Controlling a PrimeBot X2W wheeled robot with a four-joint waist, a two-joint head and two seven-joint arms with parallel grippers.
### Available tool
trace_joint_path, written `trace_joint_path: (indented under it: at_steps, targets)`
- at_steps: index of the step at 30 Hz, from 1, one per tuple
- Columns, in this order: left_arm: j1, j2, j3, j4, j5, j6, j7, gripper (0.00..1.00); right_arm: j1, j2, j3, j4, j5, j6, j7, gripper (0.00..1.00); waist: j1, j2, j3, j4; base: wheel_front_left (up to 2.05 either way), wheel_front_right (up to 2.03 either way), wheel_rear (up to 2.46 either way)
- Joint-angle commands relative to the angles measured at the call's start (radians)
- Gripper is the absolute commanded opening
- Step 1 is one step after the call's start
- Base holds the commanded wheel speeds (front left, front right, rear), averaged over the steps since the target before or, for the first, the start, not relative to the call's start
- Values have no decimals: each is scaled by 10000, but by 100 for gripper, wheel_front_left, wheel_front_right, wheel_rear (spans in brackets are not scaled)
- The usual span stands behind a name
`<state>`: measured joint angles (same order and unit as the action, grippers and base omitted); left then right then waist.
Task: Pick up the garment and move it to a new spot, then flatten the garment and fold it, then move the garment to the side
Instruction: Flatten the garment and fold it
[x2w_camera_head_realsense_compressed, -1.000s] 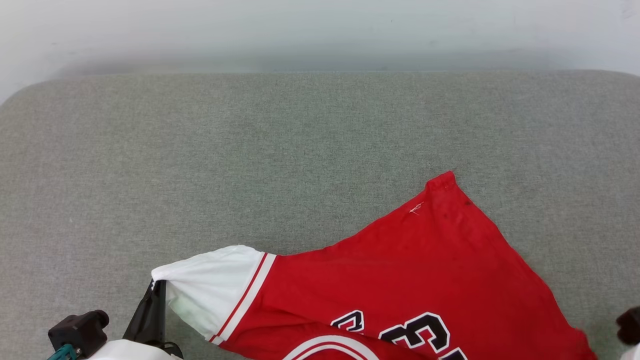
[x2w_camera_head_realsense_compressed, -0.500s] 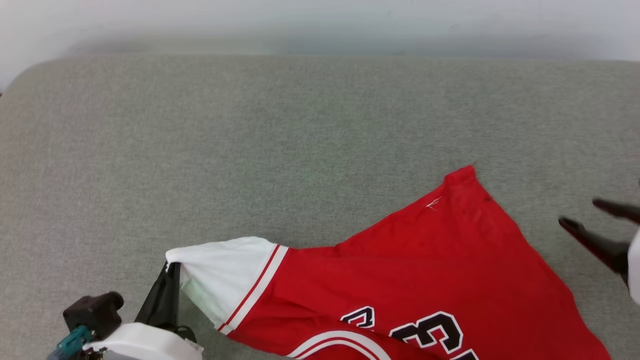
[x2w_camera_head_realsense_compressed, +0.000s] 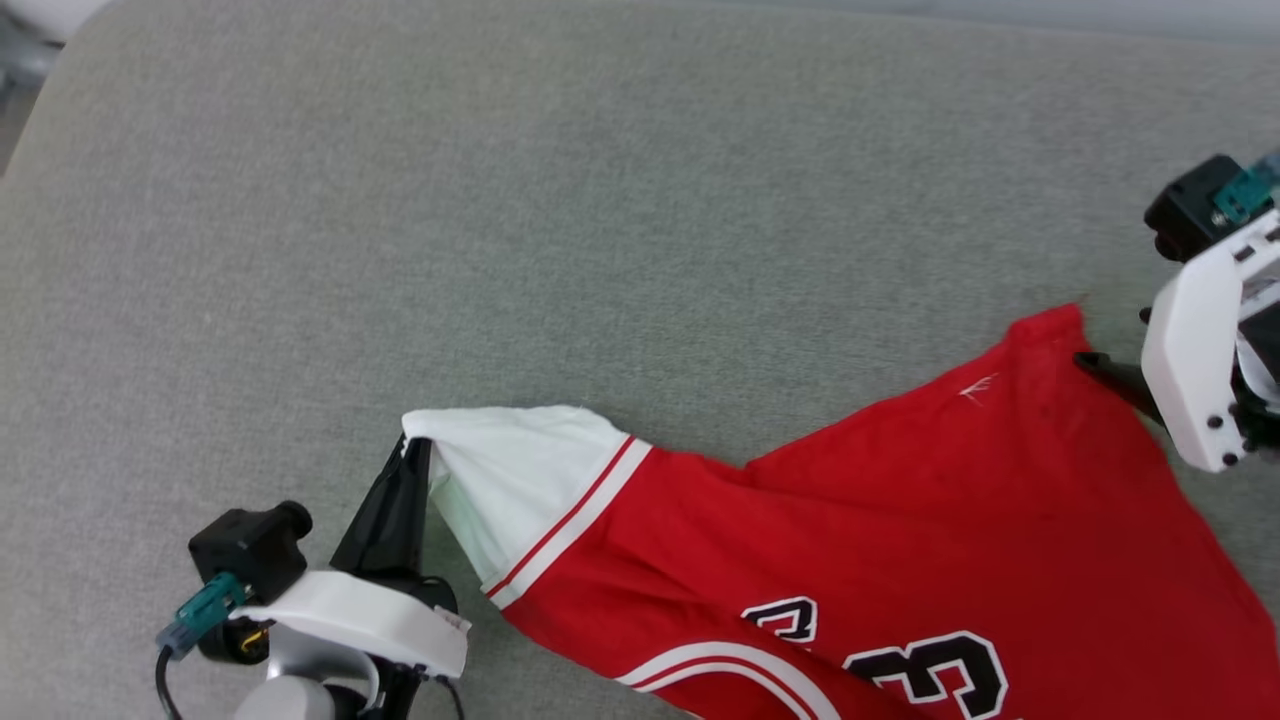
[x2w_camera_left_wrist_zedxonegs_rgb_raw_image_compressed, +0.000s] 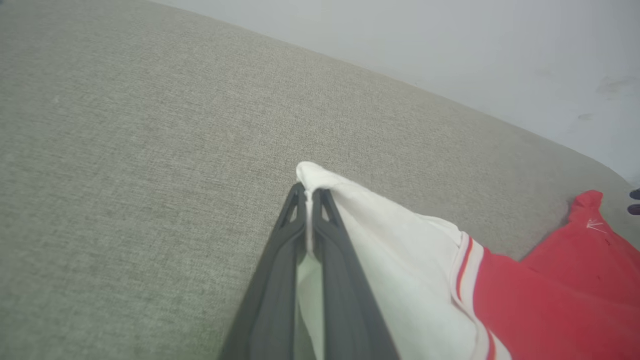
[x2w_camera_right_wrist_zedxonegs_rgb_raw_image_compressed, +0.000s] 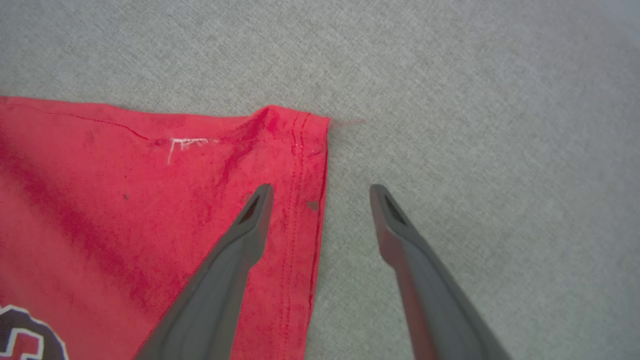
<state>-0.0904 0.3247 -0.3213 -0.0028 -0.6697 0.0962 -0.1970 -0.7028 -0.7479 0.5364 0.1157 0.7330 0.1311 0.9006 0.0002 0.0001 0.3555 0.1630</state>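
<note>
Right wrist view: newly wide-open right gripper (x2w_camera_right_wrist_zedxonegs_rgb_raw_image_compressed: 321, 194) astride garment (x2w_camera_right_wrist_zedxonegs_rgb_raw_image_compressed: 125, 215) hem corner toward right edge of cushion (x2w_camera_right_wrist_zedxonegs_rgb_raw_image_compressed: 475, 100); left gripper (x2w_camera_left_wrist_zedxonegs_rgb_raw_image_compressed: 311, 197) clamped on sleeve (x2w_camera_left_wrist_zedxonegs_rgb_raw_image_compressed: 390, 240); flattening likely next.

1 red jersey T-shirt with a white sleeve (x2w_camera_head_realsense_compressed: 900, 520), 1 grey-green woven fabric surface (x2w_camera_head_realsense_compressed: 500, 200), 2 dark long-fingered grippers: left gripper (x2w_camera_left_wrist_zedxonegs_rgb_raw_image_compressed: 311, 194), right gripper (x2w_camera_right_wrist_zedxonegs_rgb_raw_image_compressed: 320, 192).

Open grey cushion (x2w_camera_head_realsense_compressed: 600, 200) beyond garment (x2w_camera_head_realsense_compressed: 900, 520); wall (x2w_camera_left_wrist_zedxonegs_rgb_raw_image_compressed: 450, 50) behind.
</note>
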Motion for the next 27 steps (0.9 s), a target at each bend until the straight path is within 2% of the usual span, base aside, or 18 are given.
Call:
trace_joint_path:
  at_steps: [1,6,12,13,14,15,21,27]
  targets:
    - [-186,-66,-25,15,60,-71,-61,0,-215,97,127,195,-66,-7,56,100,-2,-1,304,278,0,0,0]
    - [-524,-275,-189,154,134,-155,-164,0,-796,300,1045,1251,-164,-7,110,100,-2,-1,705,570,0,0,0]
    - [-738,-415,-275,448,131,-246,-279,0,-691,353,2428,1993,66,-6,-180,100,-2,-1,869,687,0,0,0]
    - [-766,-418,-264,498,123,-250,-280,0,-729,347,2536,2056,139,-6,-327,45,-2,-1,867,674,0,0,0]
    - [-773,-422,-246,546,111,-252,-300,0,-773,334,2650,2118,192,-6,-480,8,-2,-1,825,646,0,0,0]
    - [-755,-416,-228,612,94,-254,-299,0,-812,315,2741,2178,264,-6,-681,0,-2,-1,750,611,0,0,0]
    - [-496,-181,-174,873,149,-229,-289,0,-1010,290,2594,2198,936,-6,-2409,0,-2,-1,-136,319,0,0,0]
    - [-535,390,-14,353,359,-27,-24,0,-979,53,2554,1708,1268,-7,-4076,0,-2,-1,-1147,-115,0,0,0]
